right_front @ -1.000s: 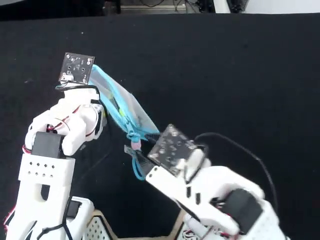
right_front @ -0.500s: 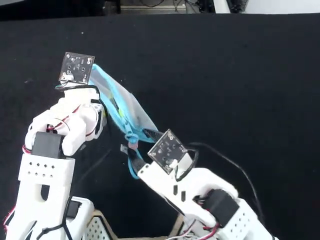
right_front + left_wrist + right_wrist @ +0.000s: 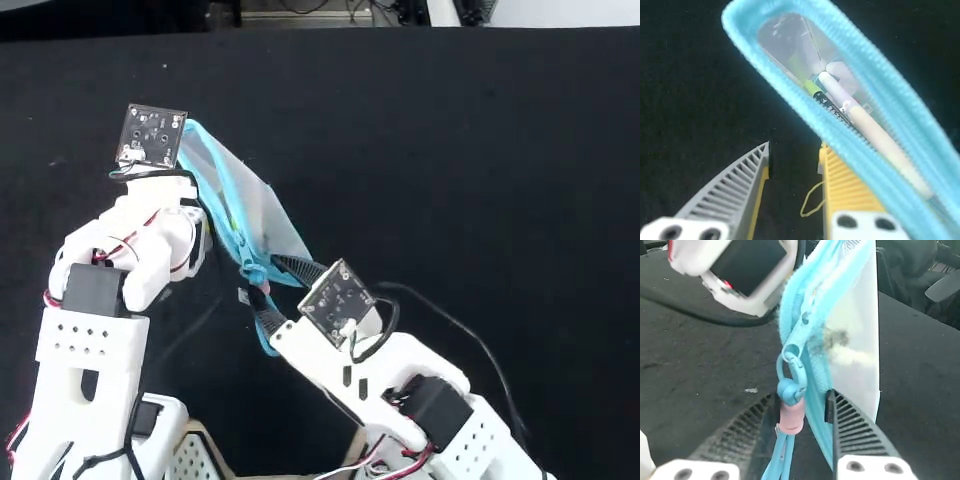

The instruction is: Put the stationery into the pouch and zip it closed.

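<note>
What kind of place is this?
Probably a robotics lab or workshop: a left arm and a right arm stand at a black table with a blue pouch between them.

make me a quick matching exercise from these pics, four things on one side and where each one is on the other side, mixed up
Things
1. light blue zip pouch with a clear side
2. long white pen
3. small pink bead
4. black table cloth

Places
a. hanging just below the blue zip pull
b. spread flat under everything
c. raised above the cloth, mouth open
d. lying inside the pouch

Pairs: 1-c, 2-d, 3-a, 4-b
</note>
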### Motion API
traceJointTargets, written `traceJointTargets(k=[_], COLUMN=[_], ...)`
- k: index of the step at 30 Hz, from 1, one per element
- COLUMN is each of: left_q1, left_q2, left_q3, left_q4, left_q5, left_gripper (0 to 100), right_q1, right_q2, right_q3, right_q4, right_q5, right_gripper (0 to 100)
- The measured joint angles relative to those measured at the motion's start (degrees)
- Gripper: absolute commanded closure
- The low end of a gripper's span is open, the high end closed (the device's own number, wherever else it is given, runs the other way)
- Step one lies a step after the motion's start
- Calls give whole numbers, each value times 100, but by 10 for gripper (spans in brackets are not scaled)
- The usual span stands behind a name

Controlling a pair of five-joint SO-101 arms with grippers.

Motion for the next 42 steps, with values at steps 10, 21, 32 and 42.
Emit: traceJointTargets(k=[10, 21, 32, 42], left_q1=[79, 246, 255, 255], left_q2=[0, 0, 0, 0], left_q3=[0, 0, 0, 0], left_q4=[0, 0, 0, 0], left_q5=[202, 396, 404, 404], left_gripper=[834, 834, 834, 834], right_q1=[-202, -589, 26, 105], right_q2=[0, -44, -79, -44], right_q3=[-387, -642, -431, -633], right_q4=[563, 1108, 633, 888], right_q5=[-246, 141, -18, -114], right_gripper=[859, 857, 856, 855])
